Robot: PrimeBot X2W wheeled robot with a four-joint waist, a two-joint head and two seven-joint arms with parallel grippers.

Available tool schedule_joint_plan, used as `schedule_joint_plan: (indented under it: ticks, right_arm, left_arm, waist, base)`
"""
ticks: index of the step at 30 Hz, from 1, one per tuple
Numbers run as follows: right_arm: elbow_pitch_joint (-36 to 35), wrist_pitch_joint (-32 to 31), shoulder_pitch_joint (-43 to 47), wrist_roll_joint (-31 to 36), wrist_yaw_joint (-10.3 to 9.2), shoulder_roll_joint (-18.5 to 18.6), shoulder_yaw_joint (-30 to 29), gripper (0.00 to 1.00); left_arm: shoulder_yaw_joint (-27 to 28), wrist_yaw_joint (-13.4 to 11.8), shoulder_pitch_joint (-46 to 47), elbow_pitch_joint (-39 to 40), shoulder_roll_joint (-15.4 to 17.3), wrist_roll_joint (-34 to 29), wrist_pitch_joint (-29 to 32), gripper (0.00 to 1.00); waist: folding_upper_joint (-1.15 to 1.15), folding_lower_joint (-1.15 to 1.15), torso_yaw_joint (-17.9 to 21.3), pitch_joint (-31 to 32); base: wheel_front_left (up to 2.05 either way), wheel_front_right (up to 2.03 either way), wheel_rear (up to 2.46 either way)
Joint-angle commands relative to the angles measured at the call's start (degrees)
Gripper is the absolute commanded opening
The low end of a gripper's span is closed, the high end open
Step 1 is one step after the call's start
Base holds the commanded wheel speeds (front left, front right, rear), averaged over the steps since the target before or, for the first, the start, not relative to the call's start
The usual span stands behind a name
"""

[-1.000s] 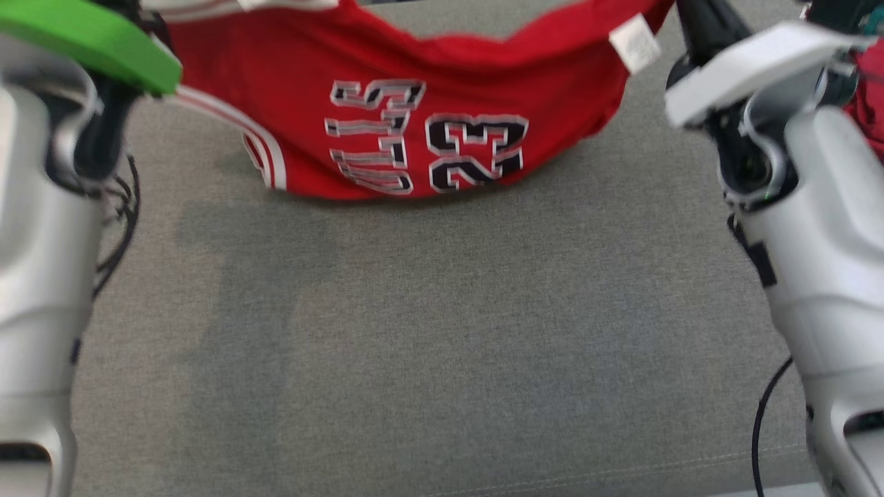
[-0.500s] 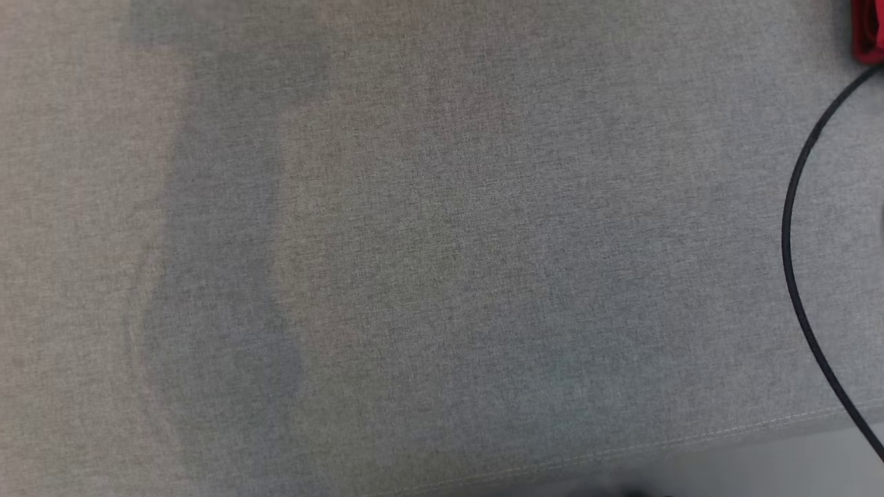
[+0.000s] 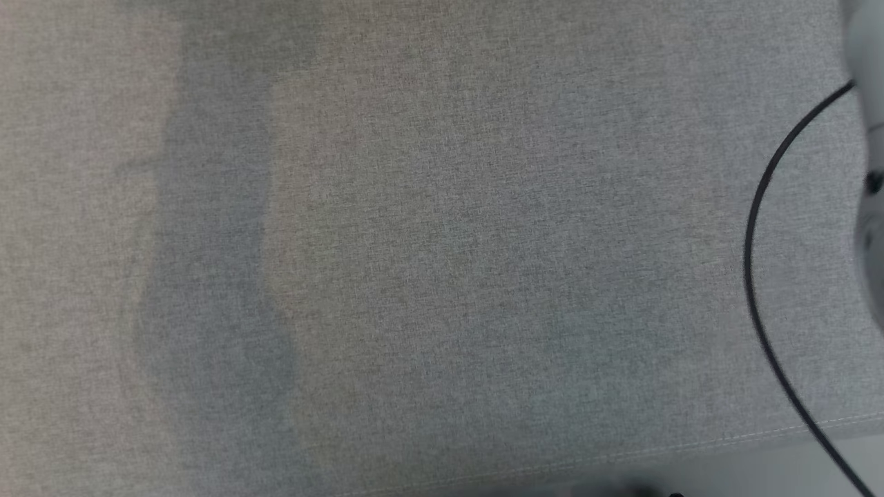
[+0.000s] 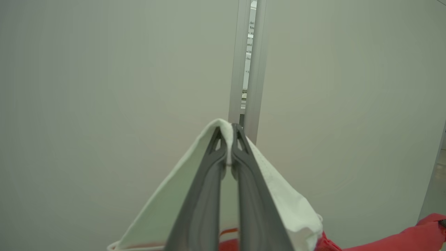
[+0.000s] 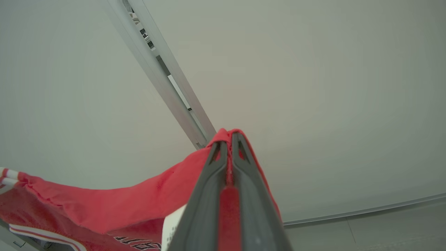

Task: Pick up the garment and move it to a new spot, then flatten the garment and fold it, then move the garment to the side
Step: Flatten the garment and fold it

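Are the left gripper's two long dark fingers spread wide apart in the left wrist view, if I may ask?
No, the left gripper is pinched shut on a white fold of the red jersey.

On my head view, the padded surface (image 3: 442, 241) lies below, and a cable (image 3: 753, 262) arcs over its right side, just left of the right forearm (image 3: 870, 172). The garment (image 5: 104, 209) hangs between the left gripper (image 4: 229, 133) and the right gripper (image 5: 230, 139), pinched at each. A wall (image 4: 104, 87) stands behind.
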State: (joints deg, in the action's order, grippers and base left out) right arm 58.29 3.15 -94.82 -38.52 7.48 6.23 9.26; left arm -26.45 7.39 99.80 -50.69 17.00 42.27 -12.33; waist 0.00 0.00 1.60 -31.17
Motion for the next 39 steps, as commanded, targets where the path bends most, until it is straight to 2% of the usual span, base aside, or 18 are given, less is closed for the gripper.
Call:
schedule_joint_plan:
  ticks: [1, 4, 7, 10, 17, 24, 30, 34, 39]
  right_arm:
    - [-1.37, 0.55, 2.86, -1.49, 0.03, 0.28, 1.01, 0.0]
    - [-4.05, 0.87, 10.29, -4.17, 0.02, 0.95, 3.71, 0.0]
    - [-8.36, 2.24, 18.62, -7.1, 0.03, 2.22, 6.42, 0.0]
    - [-12.75, 3.1, 27.73, -9.93, 0.02, 3.35, 8.76, 0.0]
    - [-24.34, 6.21, 51.33, -15.89, 0.02, 6.72, 10.58, 0.0]
    - [-31.01, 6.34, 70.32, -18.37, 0.02, 7.55, 9.32, 0.0]
    - [-34.6, 5.85, 80.75, -16.64, 0.02, 8.08, 6.4, 0.0]
    - [-37.26, 4.61, 87.05, -14.19, 0.02, 8.1, 4.07, 0.0]
    - [-40.39, 2.15, 93.39, -10.66, 0.02, 7.72, -0.21, 0.0]
  left_arm:
    - [-0.89, 0.12, -3.88, 1.37, 0.33, 0.31, -0.91, 0.0]
    - [-0.8, 0.12, -12.76, 4.17, 1.11, 2.3, -2.1, 0.0]
    - [1.63, -0.22, -22.76, 8.78, 2.13, 3.32, -2.82, 0.0]
    - [5.65, -2.54, -33.85, 16.3, 2.6, 3.35, -2.86, 0.0]
    - [12.09, -8.77, -63.88, 36.07, 0.8, 0.87, -2.86, 0.0]
    - [12.9, -12.8, -88.3, 47.85, -1.69, -0.88, -2.87, 0.0]
    - [10.8, -13.81, -98.98, 49.99, -2.6, -1.35, -2.72, 0.0]
    - [8.92, -14.05, -103.44, 50.38, -3.26, -1.51, -2.62, 0.0]
    - [8.12, -14.39, -107.15, 50.64, -2.45, -1.4, -2.07, 0.0]
  waist:
    - [0.0, 0.0, 0.04, 1.21]
    - [0.0, 0.0, -0.1, 3.16]
    - [0.0, 0.0, -0.07, 5.33]
    - [0.0, 0.0, -0.22, 7.45]
    - [0.0, 0.0, -1.69, 12.17]
    - [0.0, 0.0, -2.18, 16.52]
    - [0.0, 0.0, -2.83, 19.49]
    - [0.0, 0.0, -3.11, 21.62]
    - [0.0, 0.0, -3.46, 23.59]
  base:
    - [0.0, 0.0, 0.0]
    - [0.0, 0.0, 0.0]
    - [0.0, 0.0, 0.0]
    - [0.0, 0.0, 0.0]
    - [0.0, 0.0, 0.0]
    - [0.0, 0.0, 0.0]
    - [0.0, 0.0, 0.0]
    - [0.0, 0.0, 0.0]
    - [0.0, 0.0, 0.0]
